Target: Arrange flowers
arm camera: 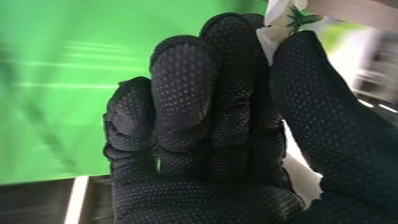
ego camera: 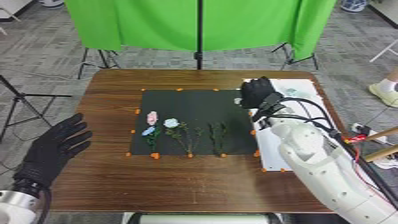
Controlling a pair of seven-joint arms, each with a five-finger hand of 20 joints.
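At the right hand's [ego camera: 257,92] fingertips sits a white flower [arm camera: 270,36].

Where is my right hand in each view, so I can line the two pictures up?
Head view: the right hand is right of centre, at the black mat's right edge.
Right wrist view: the same hand, close up.
Shared landmark: the green cloth.
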